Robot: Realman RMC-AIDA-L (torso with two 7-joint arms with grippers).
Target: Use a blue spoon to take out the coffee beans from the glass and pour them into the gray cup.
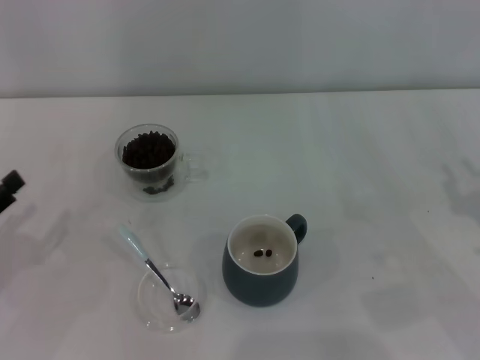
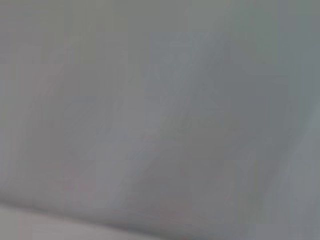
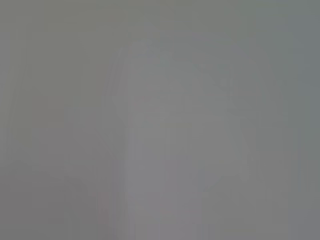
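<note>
The glass (image 1: 150, 161) stands at the back left of the table, holding a heap of coffee beans (image 1: 148, 148). The gray cup (image 1: 261, 261) stands in front and to the right of it, handle to the back right, with two coffee beans (image 1: 262, 253) on its cream bottom. The blue spoon (image 1: 155, 271) lies with its metal bowl in a flat clear glass dish (image 1: 169, 298) and its pale blue handle pointing back left. My left gripper (image 1: 9, 189) shows only as a dark tip at the left edge, far from the spoon. My right gripper is out of view.
The white table (image 1: 375, 187) runs back to a pale wall. Both wrist views show only a plain grey surface.
</note>
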